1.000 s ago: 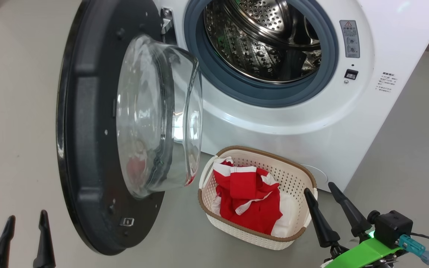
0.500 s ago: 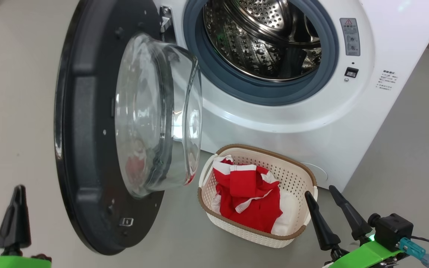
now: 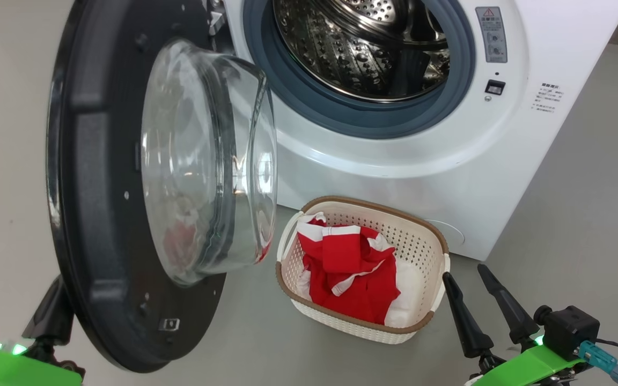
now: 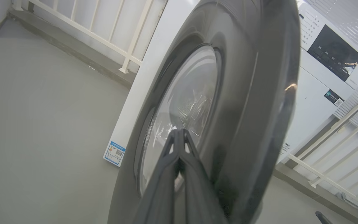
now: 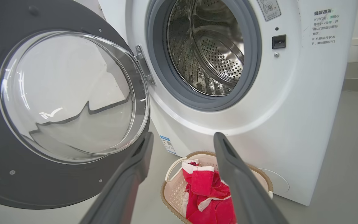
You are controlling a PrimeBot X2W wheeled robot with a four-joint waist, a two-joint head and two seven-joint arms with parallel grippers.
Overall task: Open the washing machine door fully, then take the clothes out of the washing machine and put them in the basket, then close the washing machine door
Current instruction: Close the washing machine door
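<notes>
On the grey floor [image 3: 8, 161], head view, basket: a small cream-white perforated plastic basket [image 3: 341, 320] with a brown woven-look rim is set just in front of the big white front-loading washing machine [image 3: 395, 171].
Head view, clothes: soft red garments with white stripes [image 3: 352, 273] are heaped inside the basket.
Head view, door: the large round door with a glossy black rim [image 3: 89, 187] is swung wide open to the left of the opening, with its bulging clear glass window [image 3: 201, 161] turned toward the basket. The shiny perforated steel drum [image 3: 357, 48] is exposed within the grey rubber ring [image 3: 362, 122].
Head view, grippers: the left gripper [image 3: 56, 306] is partly hidden behind the door's lower edge. The right gripper [image 3: 463, 271] is held low, just right of the basket, with its fingers parted.
Left wrist view, left gripper: the two dark fingers are pressed together with nothing between them, tips before the door's outer face at the window. Contact cannot be told.
Right wrist view, right gripper: the fingers are spread and nothing is held. The basket and clothes are seen between them, farther off.
</notes>
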